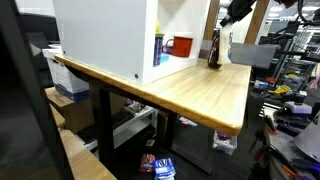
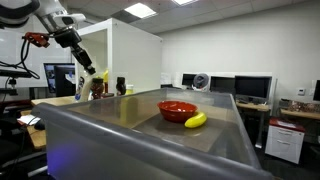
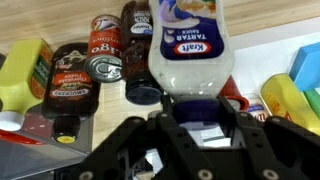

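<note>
My gripper (image 3: 195,108) is shut on the blue cap end of a white Kraft tartar sauce bottle (image 3: 192,40) and holds it beside a cluster of groceries. Beside it stand a brown sauce bottle (image 3: 72,85), a tin can (image 3: 105,68), a dark bottle (image 3: 140,20) and a yellow bottle (image 3: 25,75). In both exterior views the gripper (image 1: 229,24) (image 2: 86,66) hangs over the far end of the wooden table (image 1: 205,90), with the white bottle (image 1: 226,47) below it next to a dark bottle (image 1: 213,48).
A big white box (image 1: 105,35) stands on the table with a red mug (image 1: 181,45) inside it. A red bowl (image 2: 177,109) and a banana (image 2: 196,120) lie on a grey surface close to the camera. Desks with monitors (image 2: 250,88) stand behind.
</note>
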Robot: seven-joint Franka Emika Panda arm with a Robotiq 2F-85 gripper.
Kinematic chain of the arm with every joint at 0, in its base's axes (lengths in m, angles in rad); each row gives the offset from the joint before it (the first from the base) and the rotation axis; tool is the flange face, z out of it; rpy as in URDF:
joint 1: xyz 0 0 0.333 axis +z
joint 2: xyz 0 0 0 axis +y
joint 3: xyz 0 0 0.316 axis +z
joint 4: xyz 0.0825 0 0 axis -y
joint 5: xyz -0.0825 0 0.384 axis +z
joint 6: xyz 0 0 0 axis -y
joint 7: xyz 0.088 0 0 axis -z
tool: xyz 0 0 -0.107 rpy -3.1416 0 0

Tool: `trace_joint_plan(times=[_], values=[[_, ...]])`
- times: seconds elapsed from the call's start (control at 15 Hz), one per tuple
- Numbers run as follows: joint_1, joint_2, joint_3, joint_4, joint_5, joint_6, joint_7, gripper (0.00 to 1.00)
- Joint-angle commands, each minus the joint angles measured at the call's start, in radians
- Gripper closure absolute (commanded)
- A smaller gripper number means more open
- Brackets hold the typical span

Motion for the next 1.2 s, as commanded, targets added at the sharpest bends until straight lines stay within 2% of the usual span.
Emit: trace_joint_plan(times=[0.0,0.33,1.13], values=[[-0.016,-0.036,-0.044,0.002,-0.004,-0.05,-0.05,0.79],[-0.049,-0.073,-0.064,0.002,-0.012,-0.077,-0.046,0.79],[-0.139,-0.133,-0.038,0.002,-0.104,-0.088,-0.042,0.79]])
